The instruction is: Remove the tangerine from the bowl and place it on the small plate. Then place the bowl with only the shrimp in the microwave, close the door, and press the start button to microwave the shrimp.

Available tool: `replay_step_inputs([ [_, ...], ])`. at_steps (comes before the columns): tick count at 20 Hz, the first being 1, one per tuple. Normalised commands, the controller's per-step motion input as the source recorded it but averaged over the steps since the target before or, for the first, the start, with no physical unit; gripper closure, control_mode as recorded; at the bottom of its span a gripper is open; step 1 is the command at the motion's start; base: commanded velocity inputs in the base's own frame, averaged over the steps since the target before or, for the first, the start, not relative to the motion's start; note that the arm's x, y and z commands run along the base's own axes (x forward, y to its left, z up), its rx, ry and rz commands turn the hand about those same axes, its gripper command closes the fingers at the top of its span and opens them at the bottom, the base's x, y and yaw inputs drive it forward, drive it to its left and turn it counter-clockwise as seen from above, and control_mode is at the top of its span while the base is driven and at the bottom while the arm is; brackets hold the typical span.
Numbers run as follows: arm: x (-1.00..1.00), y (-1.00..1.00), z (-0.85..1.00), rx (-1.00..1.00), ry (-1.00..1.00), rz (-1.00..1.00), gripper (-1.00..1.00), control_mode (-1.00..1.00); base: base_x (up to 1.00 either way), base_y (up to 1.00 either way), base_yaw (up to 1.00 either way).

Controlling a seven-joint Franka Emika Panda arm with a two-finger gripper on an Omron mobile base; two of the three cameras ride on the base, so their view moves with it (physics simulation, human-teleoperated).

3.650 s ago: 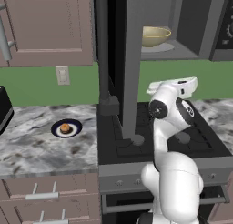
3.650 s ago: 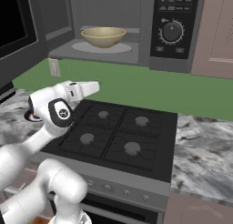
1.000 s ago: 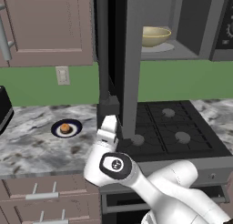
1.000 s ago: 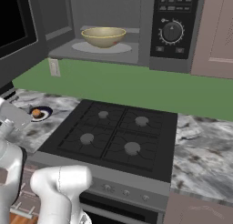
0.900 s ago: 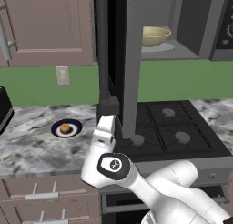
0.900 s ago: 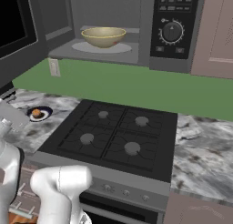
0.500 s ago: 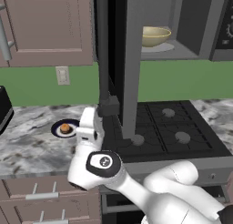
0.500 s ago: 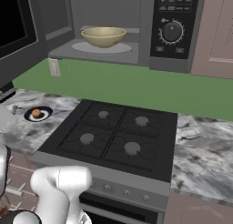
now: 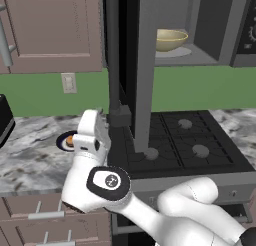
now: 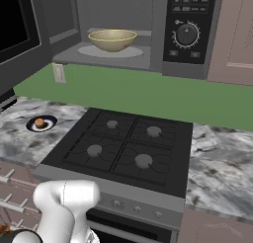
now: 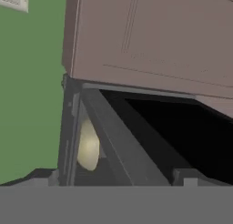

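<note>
The yellowish-tan bowl (image 9: 170, 40) (image 10: 112, 40) stands inside the open microwave (image 10: 148, 20); the shrimp is hidden. On the marble counter to the left lies the small plate (image 10: 48, 126) with the tangerine (image 10: 39, 122) on it. In the left base view my hand covers part of that plate (image 9: 64, 141). The door (image 9: 142, 65) (image 10: 20, 29) (image 11: 113, 141) stands swung out. My gripper (image 9: 98, 115) (image 11: 118, 177) is open and holds nothing. It sits low, just left of the door's lower edge and handle, pointing up at it. A sliver of the bowl (image 11: 88, 145) shows past the door.
A black stove (image 10: 123, 148) with several burners sits under the microwave. Brownish-mauve cabinets (image 9: 50, 30) (image 11: 150, 41) hang above the counter, left of the microwave. The black control panel (image 10: 188, 24) is on the microwave's right. A wall outlet (image 9: 68, 82) is on the green backsplash.
My arm has swung left, from in front of the stove across the door's edge to beside the plate. The gripper stayed open. Bowl, plate and tangerine have not moved.
</note>
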Motion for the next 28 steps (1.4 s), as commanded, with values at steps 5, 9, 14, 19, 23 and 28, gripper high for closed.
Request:
replay_step_inputs([
  [5, -0.38, -0.21, 0.47, 0.00, -0.02, -0.08, -1.00, -1.00, 0.00, 0.00, 0.00],
  [9, -0.02, -0.48, 0.39, 0.00, 0.02, -0.14, -1.00, -1.00, 0.00, 0.00, 0.00],
  [14, 0.00, -0.73, 0.31, 0.01, 0.01, -0.12, -1.00, -1.00, 0.00, 0.00, 0.00],
  [19, 0.00, -0.87, 0.20, 0.05, 0.00, -0.09, -1.00, -1.00, 0.00, 0.00, 0.00],
  [23, 0.00, -0.85, 0.24, 0.06, 0.03, -0.08, -1.00, -1.00, 0.00, 0.00, 0.00],
  [28, 0.09, -0.84, 0.35, 0.02, 0.12, -0.04, -1.00, -1.00, 0.00, 0.00, 0.00],
])
